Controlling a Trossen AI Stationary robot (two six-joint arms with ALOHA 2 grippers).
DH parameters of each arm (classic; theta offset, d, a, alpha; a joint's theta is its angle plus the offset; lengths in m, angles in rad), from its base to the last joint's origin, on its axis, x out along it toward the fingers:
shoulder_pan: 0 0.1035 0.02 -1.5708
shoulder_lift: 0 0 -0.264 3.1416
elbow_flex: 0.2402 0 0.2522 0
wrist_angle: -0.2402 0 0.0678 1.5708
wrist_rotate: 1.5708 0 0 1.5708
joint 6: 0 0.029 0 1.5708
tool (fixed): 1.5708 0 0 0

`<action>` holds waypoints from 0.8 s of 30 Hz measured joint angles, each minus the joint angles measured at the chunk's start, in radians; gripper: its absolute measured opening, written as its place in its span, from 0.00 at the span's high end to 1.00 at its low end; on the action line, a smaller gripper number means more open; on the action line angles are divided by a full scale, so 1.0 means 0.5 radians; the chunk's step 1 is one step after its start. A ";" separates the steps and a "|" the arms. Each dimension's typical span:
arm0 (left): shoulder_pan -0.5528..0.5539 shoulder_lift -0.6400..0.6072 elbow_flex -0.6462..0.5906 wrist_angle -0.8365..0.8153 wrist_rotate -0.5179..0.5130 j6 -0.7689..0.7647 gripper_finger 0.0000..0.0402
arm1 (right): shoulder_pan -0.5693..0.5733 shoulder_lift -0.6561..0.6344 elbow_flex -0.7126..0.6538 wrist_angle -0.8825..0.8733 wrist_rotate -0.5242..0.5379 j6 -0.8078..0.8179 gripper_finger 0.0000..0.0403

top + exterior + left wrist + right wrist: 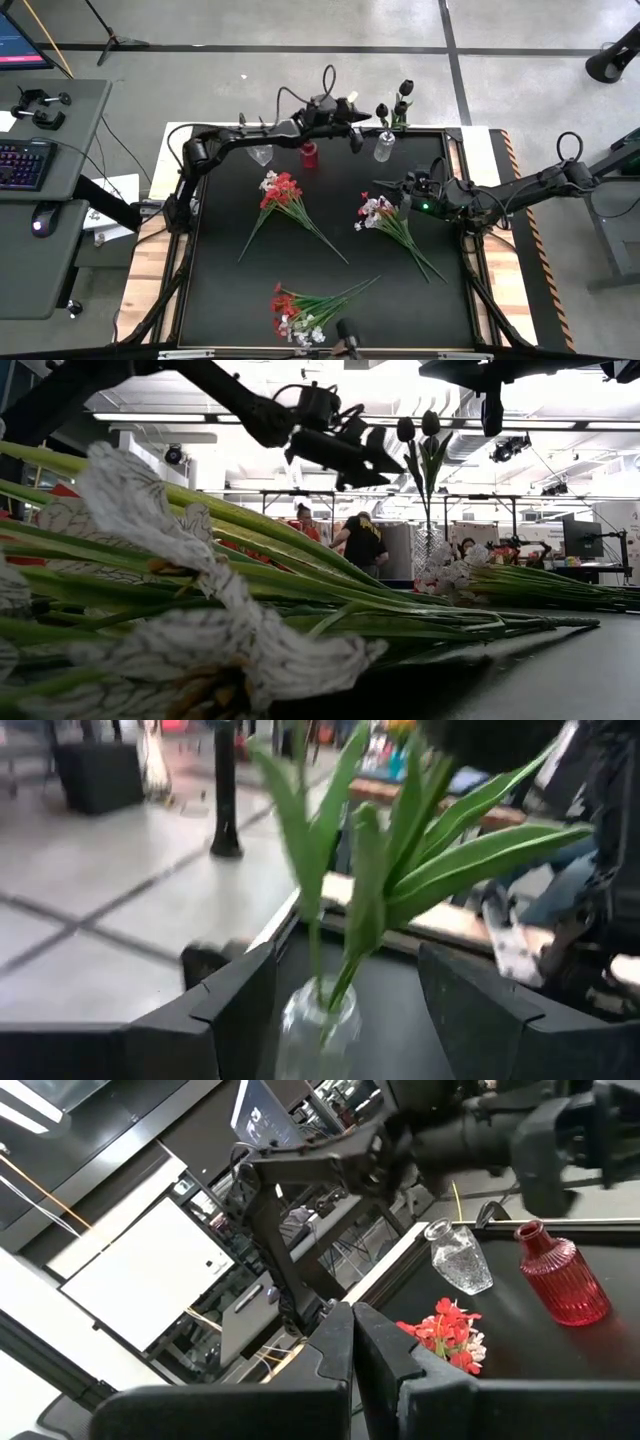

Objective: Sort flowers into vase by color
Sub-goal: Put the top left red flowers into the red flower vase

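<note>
My left gripper (pixel 357 137) (pixel 347 990) is open at the table's far edge, just left of a clear vase (pixel 384 149) (pixel 318 1032). That vase holds black flowers (pixel 404 92) (pixel 419 428) on green stems (pixel 372 890), upright in its neck. My right gripper (pixel 395 188) (pixel 352 1342) is shut and hovers at the blossom end of a mixed red and white bunch (pixel 377 209) lying flat. A mixed red and white bunch (pixel 283 190) (pixel 447 1328) lies left of centre. A mixed red and white bunch (pixel 297 311) (pixel 180 590) lies at the near edge. A red vase (pixel 309 155) (pixel 558 1280) and a second clear vase (pixel 261 155) (pixel 458 1261) stand at the far edge, just left of centre.
The black mat (pixel 230 300) has raised edges. A desk with a keyboard (pixel 22 163) stands left of the table. People (pixel 362 542) stand in the room beyond. Bare mat lies between the three bunches.
</note>
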 joint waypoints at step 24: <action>-0.037 -0.879 -0.706 -1.608 0.675 -0.199 0.42 | -0.139 0.001 0.000 -0.002 -0.257 0.009 1.00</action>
